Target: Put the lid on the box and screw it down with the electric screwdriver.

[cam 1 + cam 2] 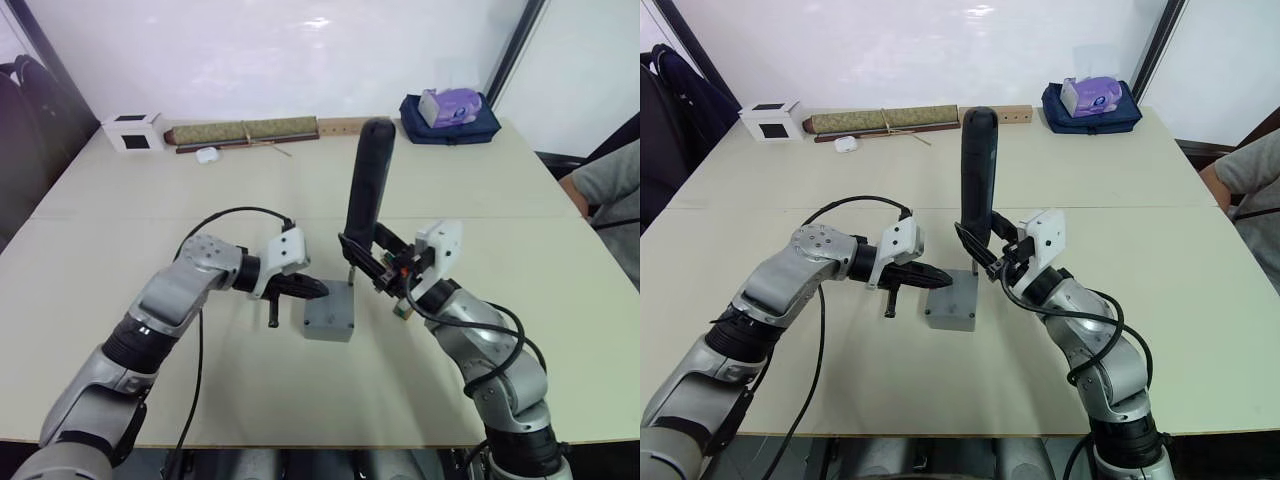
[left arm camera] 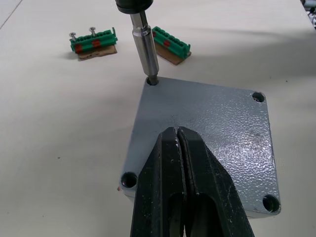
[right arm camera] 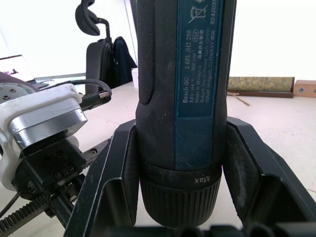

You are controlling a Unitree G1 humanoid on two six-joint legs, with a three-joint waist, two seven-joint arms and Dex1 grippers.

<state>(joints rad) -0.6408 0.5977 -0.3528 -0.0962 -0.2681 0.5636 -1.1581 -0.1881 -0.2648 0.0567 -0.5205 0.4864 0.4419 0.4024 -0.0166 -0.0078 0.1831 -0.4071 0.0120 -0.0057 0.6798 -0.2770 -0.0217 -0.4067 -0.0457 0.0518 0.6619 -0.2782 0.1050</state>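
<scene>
Left wrist view: left hand (image 2: 178,143), fingers pressed together, rests on the lid (image 2: 217,123) seated on the box (image 1: 330,318) – beyond, the electric screwdriver (image 1: 366,185), pinched upright by the right hand (image 1: 372,262), has its bit in a corner hole – mid-desk (image 1: 480,190)

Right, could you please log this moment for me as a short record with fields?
lid: flat grey plastic square lid seated on the grey plastic box
left gripper: left gripper shut, fingertips resting on the lid
right gripper: right gripper shut on the dark blue-black cylindrical electric screwdriver, held upright
bit: thin metal bit in one corner screw hole
other corner holes: three visible, no screw heads apparent
nearby: two green terminal strips on the beige table
</scene>
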